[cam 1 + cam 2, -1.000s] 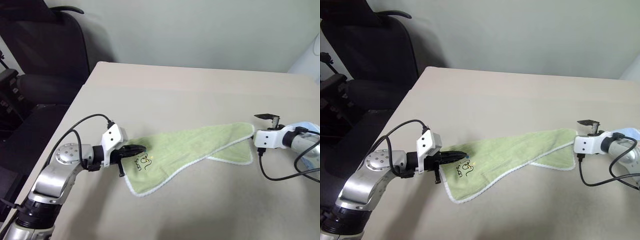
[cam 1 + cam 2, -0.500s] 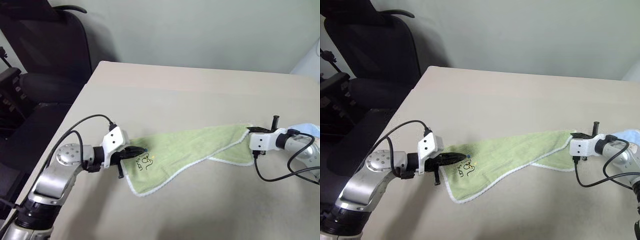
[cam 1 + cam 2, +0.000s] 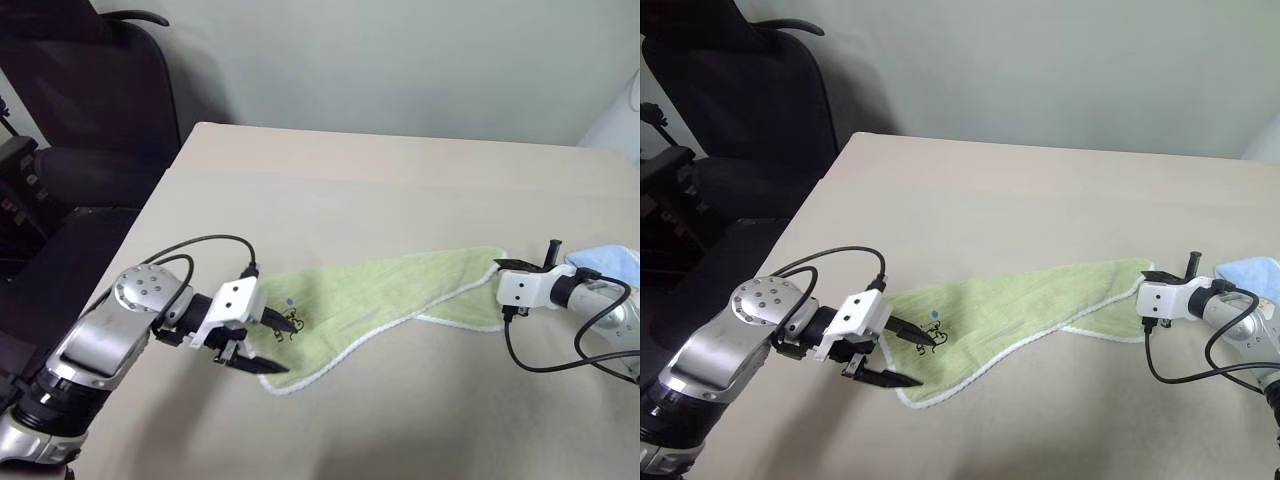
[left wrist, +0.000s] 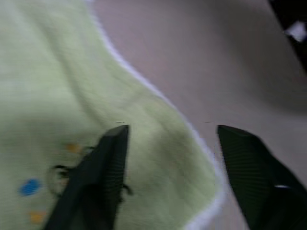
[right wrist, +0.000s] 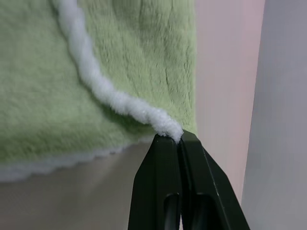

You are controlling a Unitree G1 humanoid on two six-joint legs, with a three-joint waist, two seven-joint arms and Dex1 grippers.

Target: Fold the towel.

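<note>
I have the towel (image 3: 385,300) lying on the beige worktop (image 3: 360,190), stretched in a long, partly folded band from my left end effector across to my right one, with its white stitched edging (image 5: 103,91) showing along the borders. The small dark embroidered motif (image 3: 288,322) with its coloured dots sits near the left end of the cloth. My left end effector (image 3: 268,345) hangs at that end with its two black fingers (image 4: 93,182) spread apart, one over the green cloth by the motif and the other past the towel's near corner, over bare worktop (nothing is between them but the cloth's edge below). My right end effector (image 5: 178,139) is at the far right corner of the towel, its fingers pressed together with the white edging pinched right at their tips, so I read it as clamped on the towel. Just beyond that end effector, at the right edge of the worktop, lies a light blue cloth (image 3: 608,262). A black office chair (image 3: 90,100) stands off the worktop's far left corner.
</note>
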